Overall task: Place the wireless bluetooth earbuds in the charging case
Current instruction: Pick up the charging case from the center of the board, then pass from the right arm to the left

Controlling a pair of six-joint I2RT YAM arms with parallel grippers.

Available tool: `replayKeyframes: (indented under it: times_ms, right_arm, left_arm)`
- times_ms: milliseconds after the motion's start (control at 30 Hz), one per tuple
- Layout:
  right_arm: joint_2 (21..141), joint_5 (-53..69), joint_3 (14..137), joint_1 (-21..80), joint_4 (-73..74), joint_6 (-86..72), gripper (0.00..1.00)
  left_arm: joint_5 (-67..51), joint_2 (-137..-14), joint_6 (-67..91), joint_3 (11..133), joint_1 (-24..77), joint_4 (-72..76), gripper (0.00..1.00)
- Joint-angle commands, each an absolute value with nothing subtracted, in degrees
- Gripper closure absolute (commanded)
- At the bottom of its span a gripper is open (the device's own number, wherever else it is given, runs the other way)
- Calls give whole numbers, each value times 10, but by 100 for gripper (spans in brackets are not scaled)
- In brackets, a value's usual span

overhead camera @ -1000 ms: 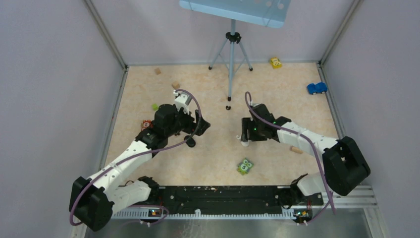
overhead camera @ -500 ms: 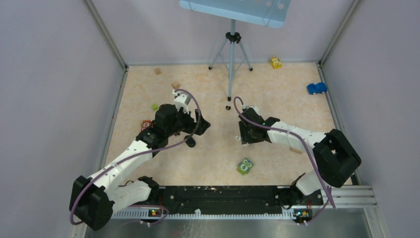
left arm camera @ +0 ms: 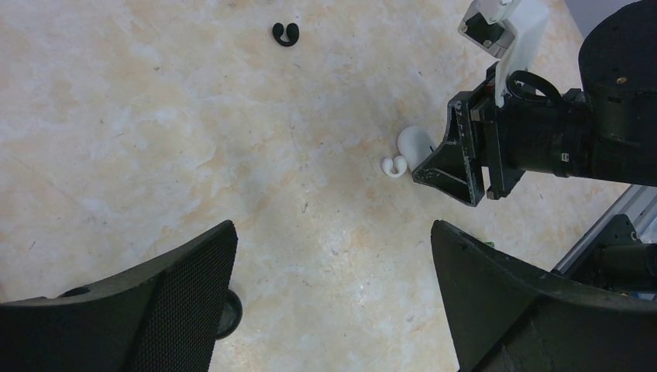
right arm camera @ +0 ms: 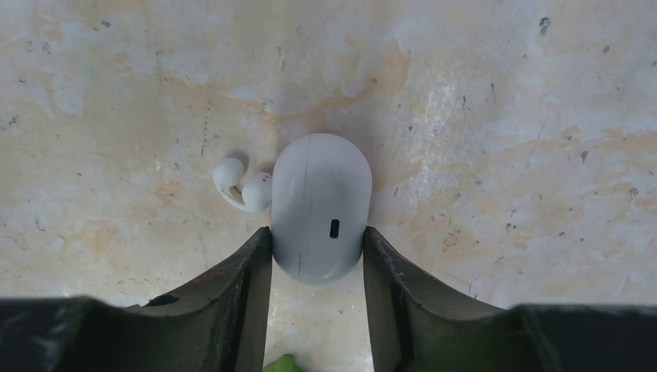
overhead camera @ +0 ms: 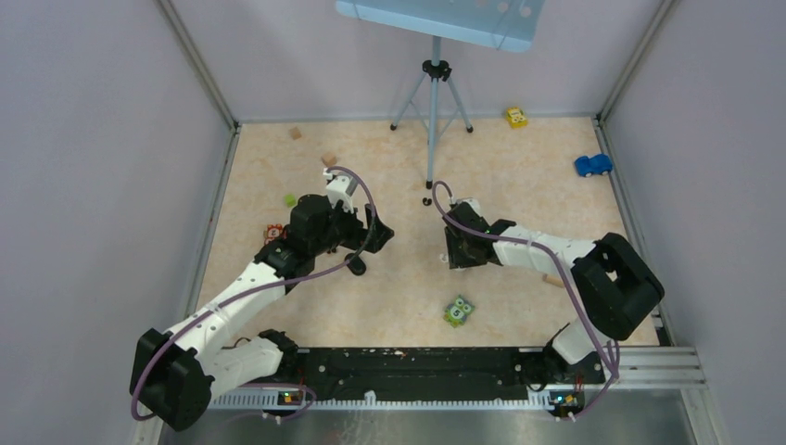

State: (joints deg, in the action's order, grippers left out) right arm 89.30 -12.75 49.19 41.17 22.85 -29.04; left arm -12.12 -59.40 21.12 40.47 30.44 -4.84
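Note:
A white pebble-shaped charging case [right arm camera: 320, 205] lies on the marbled floor, and my right gripper [right arm camera: 317, 232] is shut on it, one finger against each side. One white earbud [right arm camera: 240, 186] rests against the case's left side. In the left wrist view the same case [left arm camera: 414, 146] and white earbud [left arm camera: 393, 166] sit just in front of the right gripper [left arm camera: 457, 167]. Black earbuds [left arm camera: 285, 33] lie farther off, below the tripod [overhead camera: 426, 200]. My left gripper [left arm camera: 333, 229] hangs open over bare floor, and a small black rounded object [left arm camera: 228, 310] peeks out beside its left finger.
A tripod [overhead camera: 433, 111] stands at the back centre. Toy cars, yellow [overhead camera: 515, 117] and blue [overhead camera: 592, 165], sit at the back right. A green owl toy [overhead camera: 458, 311] lies near the front. Tan wooden cubes [overhead camera: 328, 159] and an orange toy [overhead camera: 273, 232] are on the left.
My right arm has lowered and its fingers have narrowed onto the white case. The left arm has stayed where it was, wide open.

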Motion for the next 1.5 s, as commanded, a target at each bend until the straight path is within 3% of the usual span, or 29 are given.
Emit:
replayKeyframes:
  times_ms: [0, 167, 400, 567, 700, 967, 1233, 1467]
  right_arm:
    - [902, -115, 492, 418, 197, -301, 63]
    - [879, -99, 495, 419, 215, -294, 77]
    - [791, -58, 487, 418, 212, -263, 79]
    - [726, 41, 449, 418, 122, -239, 79]
    - [689, 112, 425, 418, 53, -232, 79]
    - [672, 124, 421, 418, 35, -225, 78]
    - [677, 142, 423, 418, 24, -223, 78]
    - [682, 147, 432, 418, 26, -222, 78]
  left_arm:
    - [-123, -582, 214, 409, 305, -31, 1]
    - [-129, -579, 222, 407, 304, -30, 1]
    - [-132, -661, 295, 507, 304, -143, 1]
    - [-348, -757, 322, 573, 291, -148, 1]
    - [-405, -774, 431, 530, 290, -27, 1]
    - [-423, -798, 565, 458, 288, 111, 15]
    - [-414, -816, 575, 455, 290, 116, 28]
    - [-425, -845, 581, 466, 303, 128, 34]
